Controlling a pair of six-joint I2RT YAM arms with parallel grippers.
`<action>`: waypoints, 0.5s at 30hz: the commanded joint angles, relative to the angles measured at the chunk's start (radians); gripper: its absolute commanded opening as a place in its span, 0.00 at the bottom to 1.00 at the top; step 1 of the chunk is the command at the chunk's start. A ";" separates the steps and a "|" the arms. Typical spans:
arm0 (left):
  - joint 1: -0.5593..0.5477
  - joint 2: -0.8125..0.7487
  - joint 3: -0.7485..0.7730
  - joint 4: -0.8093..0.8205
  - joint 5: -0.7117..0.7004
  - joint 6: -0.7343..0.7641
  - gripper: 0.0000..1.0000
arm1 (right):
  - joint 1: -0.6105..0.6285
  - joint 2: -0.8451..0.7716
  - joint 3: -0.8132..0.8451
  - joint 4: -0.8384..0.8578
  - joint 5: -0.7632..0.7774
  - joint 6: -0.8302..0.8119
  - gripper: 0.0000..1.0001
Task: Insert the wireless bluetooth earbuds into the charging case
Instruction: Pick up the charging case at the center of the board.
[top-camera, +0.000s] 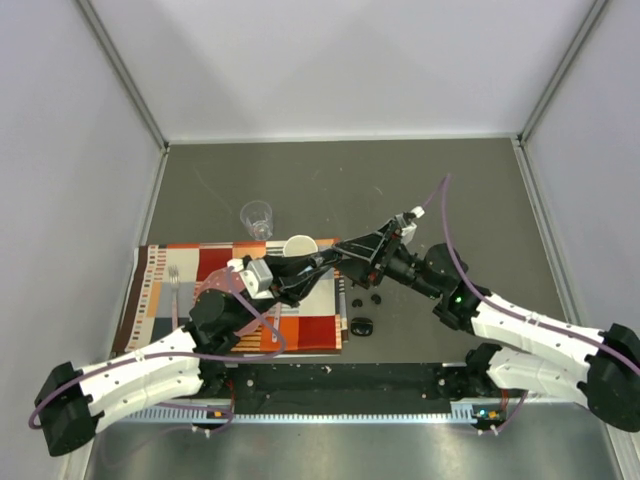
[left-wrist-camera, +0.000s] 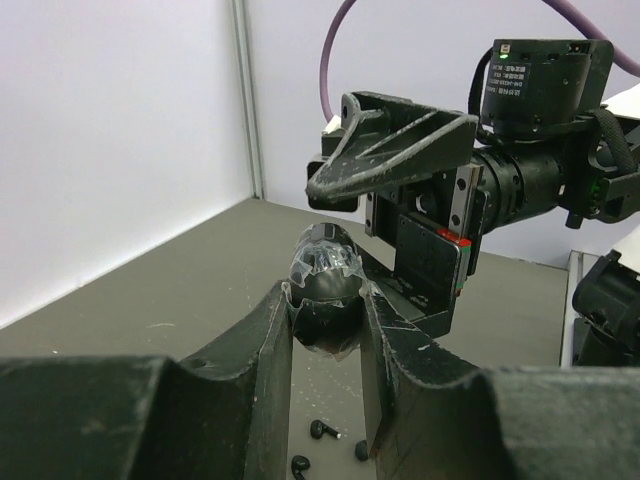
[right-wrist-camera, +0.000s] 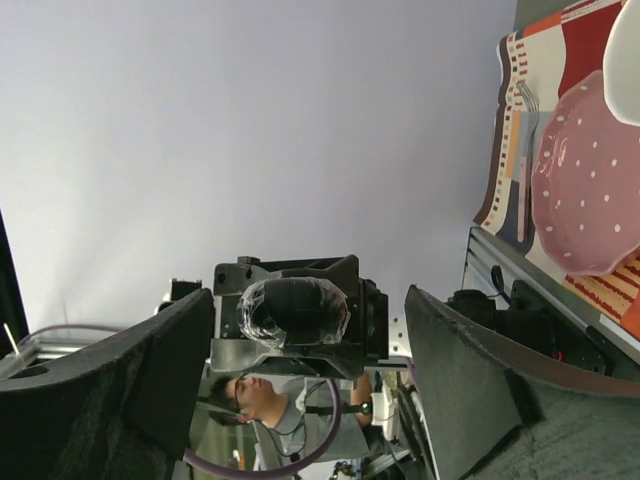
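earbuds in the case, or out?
Out: two earbuds lie loose on the table below the black cylinder clamped in the left gripper. Case contents: cannot tell.

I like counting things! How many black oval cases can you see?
1. A black cylinder in clear wrap is pinched in the left end effector. The case lies on the grey table beside the striped mat. More may hide under the arms.

Case (left-wrist-camera: 322, 285) on the table, earbuds (left-wrist-camera: 322, 430) seemingly loose nearby
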 joint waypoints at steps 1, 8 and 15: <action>-0.002 0.009 -0.003 0.054 0.008 -0.002 0.00 | 0.026 0.034 0.004 0.116 0.004 0.049 0.75; -0.002 0.008 -0.003 0.039 -0.007 0.001 0.00 | 0.049 0.046 0.002 0.161 0.018 0.059 0.47; -0.002 0.008 0.002 0.016 -0.028 -0.008 0.02 | 0.051 0.027 0.001 0.153 0.030 0.045 0.20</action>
